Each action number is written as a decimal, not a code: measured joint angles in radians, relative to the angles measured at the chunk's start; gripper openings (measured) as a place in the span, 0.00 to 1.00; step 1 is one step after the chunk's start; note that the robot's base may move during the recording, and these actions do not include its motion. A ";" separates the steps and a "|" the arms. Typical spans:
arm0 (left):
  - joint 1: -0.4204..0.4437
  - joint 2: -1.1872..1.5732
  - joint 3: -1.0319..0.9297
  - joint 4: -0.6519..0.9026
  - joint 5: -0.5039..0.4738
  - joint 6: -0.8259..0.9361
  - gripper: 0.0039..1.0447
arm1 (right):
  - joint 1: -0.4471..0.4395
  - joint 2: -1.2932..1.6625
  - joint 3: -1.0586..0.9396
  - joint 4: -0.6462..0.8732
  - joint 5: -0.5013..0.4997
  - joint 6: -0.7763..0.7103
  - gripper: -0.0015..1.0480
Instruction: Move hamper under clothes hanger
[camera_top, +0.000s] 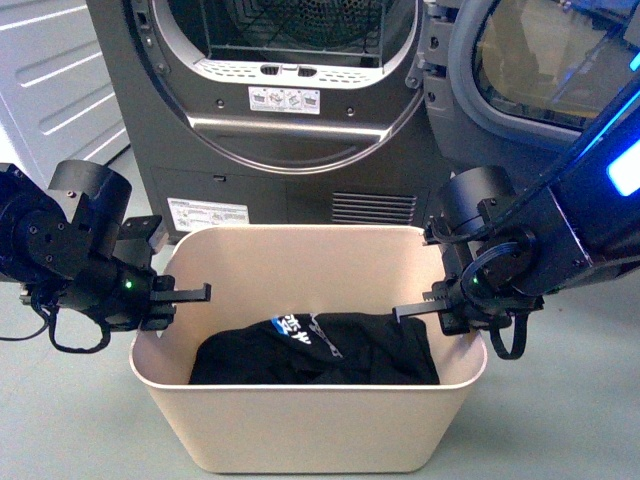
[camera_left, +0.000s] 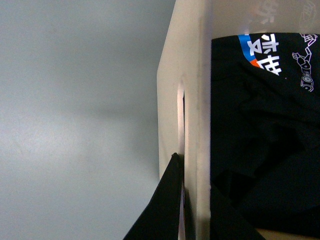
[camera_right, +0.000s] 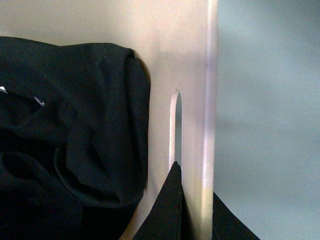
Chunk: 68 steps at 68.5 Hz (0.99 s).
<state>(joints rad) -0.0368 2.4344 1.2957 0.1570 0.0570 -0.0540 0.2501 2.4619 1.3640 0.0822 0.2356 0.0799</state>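
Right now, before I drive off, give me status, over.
Both clamped: left gripper, right gripper, fingers astride hamper end walls at slot handles. Hamper on floor before dryer, black garment inside. Clothes hanger not in view.

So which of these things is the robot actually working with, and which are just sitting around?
In the job: hamper; left gripper and right gripper, each clamped over one of its short side walls. The clothes hanger is out of view.
Just there: black garment lying inside the hamper; grey dryer behind it.
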 joint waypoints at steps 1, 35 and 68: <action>0.000 -0.003 -0.001 -0.001 -0.001 0.000 0.03 | 0.000 -0.010 -0.009 -0.001 0.000 0.002 0.03; 0.009 -0.137 -0.043 -0.004 -0.039 0.012 0.03 | 0.006 -0.221 -0.180 0.029 -0.029 0.016 0.03; 0.014 -0.138 -0.050 -0.006 -0.050 0.019 0.03 | 0.016 -0.228 -0.192 0.037 -0.037 0.016 0.03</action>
<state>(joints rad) -0.0231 2.2959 1.2453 0.1513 0.0071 -0.0353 0.2657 2.2341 1.1725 0.1192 0.1986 0.0956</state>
